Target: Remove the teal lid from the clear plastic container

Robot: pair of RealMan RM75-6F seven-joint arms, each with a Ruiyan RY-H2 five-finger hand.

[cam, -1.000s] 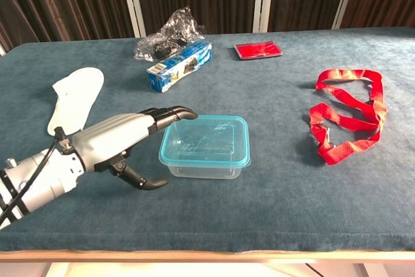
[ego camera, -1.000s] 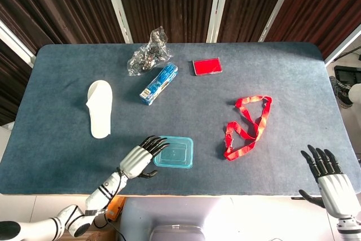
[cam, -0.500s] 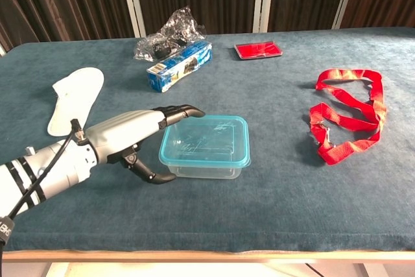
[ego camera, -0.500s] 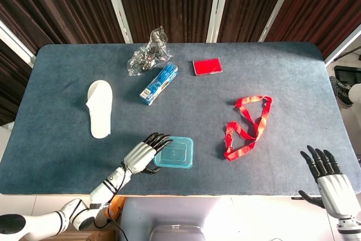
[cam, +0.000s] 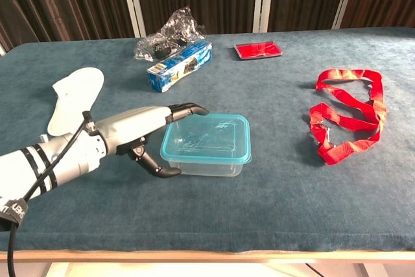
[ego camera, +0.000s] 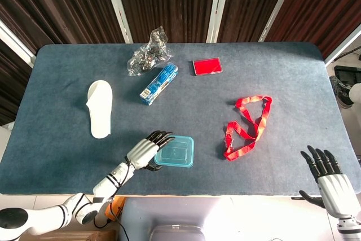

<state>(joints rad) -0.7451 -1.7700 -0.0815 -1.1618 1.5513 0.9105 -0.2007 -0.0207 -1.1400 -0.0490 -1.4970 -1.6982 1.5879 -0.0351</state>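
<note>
The teal lid [cam: 206,137] was sitting closed on the clear plastic container [cam: 209,167], near the front edge of the blue table [cam: 272,89]. The left hand [cam: 139,131] was right at its left side, fingers [cam: 188,109] reaching over the lid's edge and thumb low by the wall, gripping nothing that I could see. The right hand [ego camera: 330,176] was off at the front right corner, fingers spread, empty. A red lanyard [cam: 347,111] lay to the right.

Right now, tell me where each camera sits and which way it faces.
Head view: high above the near edge, looking down on the table; shows the left hand and right hand.
Chest view: low at the near edge, looking across the tabletop; shows only the left hand.
Shared: left hand at the teal lid, red lanyard.
</note>
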